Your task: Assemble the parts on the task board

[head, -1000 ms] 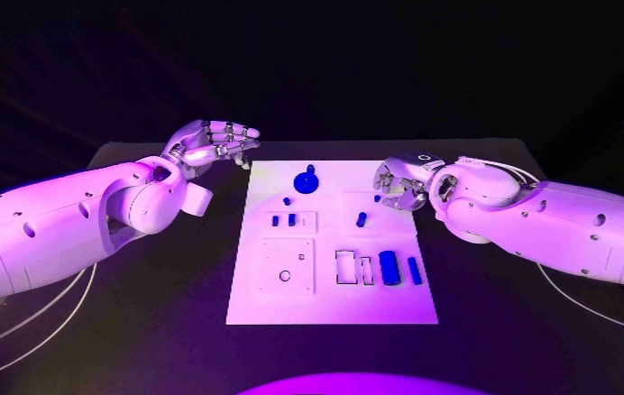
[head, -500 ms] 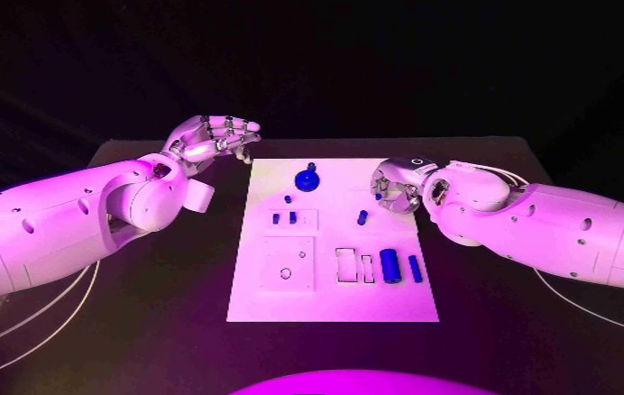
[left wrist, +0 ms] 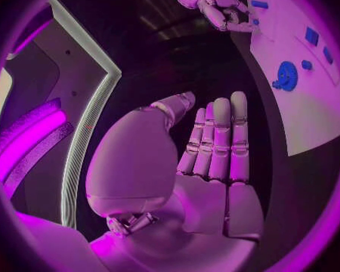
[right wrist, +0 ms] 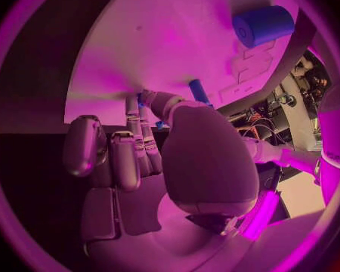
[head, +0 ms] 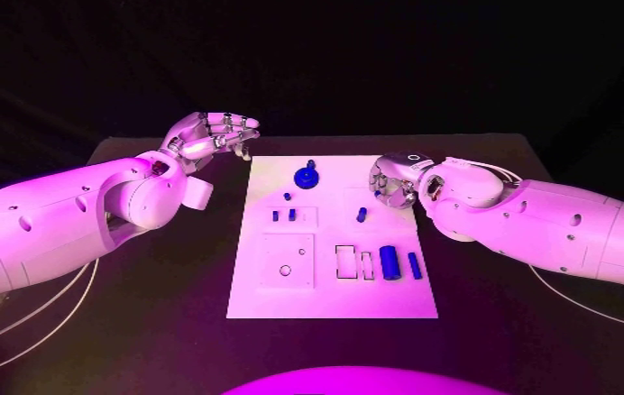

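A black desk (head: 143, 323) lies under a dark backdrop, with the white board (head: 332, 300) lengthwise in its middle.

On the board, a blue gear (head: 307, 177) sits near the far end. Below it two small blue pieces (head: 282, 216) stand side by side in a pale recess, and a short blue peg (head: 362, 215) stands near the middle. Towards the near right are a thick blue cylinder (head: 389, 259) and, just beside it, a thinner blue bar (head: 415, 266).

The left hand (head: 212, 136) hangs above the desk off the board's far left corner — fingers straight and close together, palm bare, holding nothing; the left wrist view shows the same flat hand (left wrist: 208, 157) with the gear (left wrist: 287, 77) well apart from it.

The right hand (head: 394, 184) is over the board's right edge, near the far end. Its fingers (right wrist: 132, 145) curl down towards the white surface, and a blue piece (right wrist: 199, 92) shows just past the thumb — whether it is pinched or only lies beside the fingers, I cannot tell.
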